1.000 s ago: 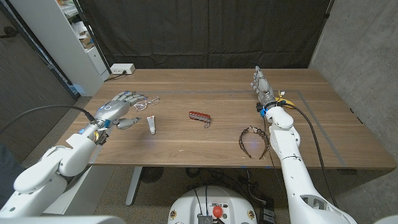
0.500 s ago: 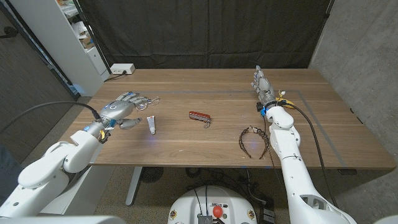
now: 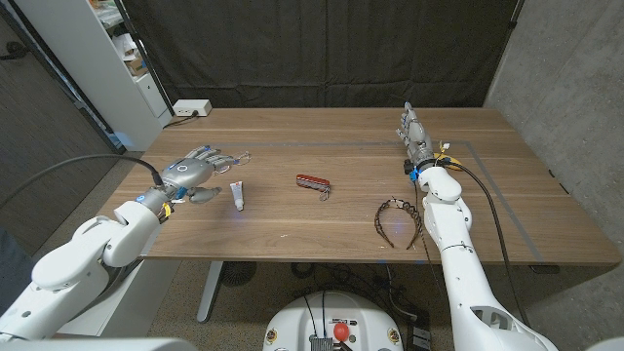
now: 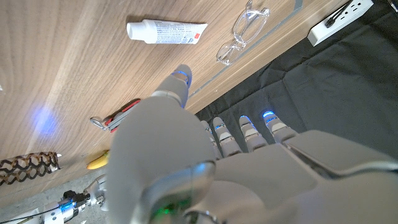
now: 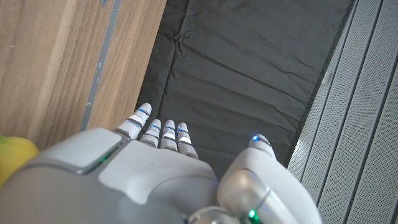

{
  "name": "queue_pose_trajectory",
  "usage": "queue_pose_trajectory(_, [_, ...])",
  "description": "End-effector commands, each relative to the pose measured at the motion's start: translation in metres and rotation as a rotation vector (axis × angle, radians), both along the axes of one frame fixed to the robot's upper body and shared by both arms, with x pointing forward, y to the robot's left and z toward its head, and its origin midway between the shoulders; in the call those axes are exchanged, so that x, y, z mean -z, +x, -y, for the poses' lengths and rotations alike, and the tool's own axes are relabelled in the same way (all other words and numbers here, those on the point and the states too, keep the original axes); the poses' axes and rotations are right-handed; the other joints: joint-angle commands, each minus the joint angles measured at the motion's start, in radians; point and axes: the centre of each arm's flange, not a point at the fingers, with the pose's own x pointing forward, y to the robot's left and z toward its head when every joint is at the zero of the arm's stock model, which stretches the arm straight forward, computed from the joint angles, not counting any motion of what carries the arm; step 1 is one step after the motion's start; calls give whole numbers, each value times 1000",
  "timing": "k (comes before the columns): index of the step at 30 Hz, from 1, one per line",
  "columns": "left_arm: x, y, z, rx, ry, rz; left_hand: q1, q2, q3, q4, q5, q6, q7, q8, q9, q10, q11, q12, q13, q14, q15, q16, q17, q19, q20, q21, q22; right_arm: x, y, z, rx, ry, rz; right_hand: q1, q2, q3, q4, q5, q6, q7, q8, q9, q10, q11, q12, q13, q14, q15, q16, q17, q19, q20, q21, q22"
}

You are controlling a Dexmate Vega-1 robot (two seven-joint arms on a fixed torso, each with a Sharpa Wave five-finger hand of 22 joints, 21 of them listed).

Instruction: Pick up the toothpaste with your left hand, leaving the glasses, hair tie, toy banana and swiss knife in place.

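Left hand (image 4: 205,168) up over the wood, fingers spread and holding nothing — thumb tip (image 4: 180,78) pointing toward the toothpaste (image 4: 166,31) but apart from it; the tube lies flat on the table (image 4: 74,68), white cap at one end; glasses (image 4: 242,31) just beside it near the table's edge; knife (image 4: 116,116), banana (image 4: 98,161) and hair tie (image 4: 28,165) lie well apart from the tube.

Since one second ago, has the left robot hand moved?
Yes. In the head view the left robot hand has moved a little rightward, closer to the toothpaste, which lies where it was on the table.
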Motion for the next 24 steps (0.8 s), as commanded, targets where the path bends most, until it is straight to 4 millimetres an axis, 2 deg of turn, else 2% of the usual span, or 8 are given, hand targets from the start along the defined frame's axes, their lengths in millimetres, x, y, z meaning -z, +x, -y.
queue_pose_trajectory(1, [-3,2,4,-36,69,-22,16,1,-5,2,-3,8,-5,-5,5,4,-1,-5,3,5,0,2,3,9,2,1,4,3,2,1,2,27,0,2,2,-6,0,9,0,1,1,1,7,5,8,1,4,1,5,2,6,7,9,5])
queue_pose_trajectory(24, [-1,6,12,-69,161,-65,39,10,-17,7,-10,18,-5,-13,6,12,2,-12,4,12,-4,1,3,9,2,-1,4,6,0,7,10,41,0,3,2,-9,-1,9,4,1,2,1,10,5,8,1,8,0,6,2,8,7,9,5])
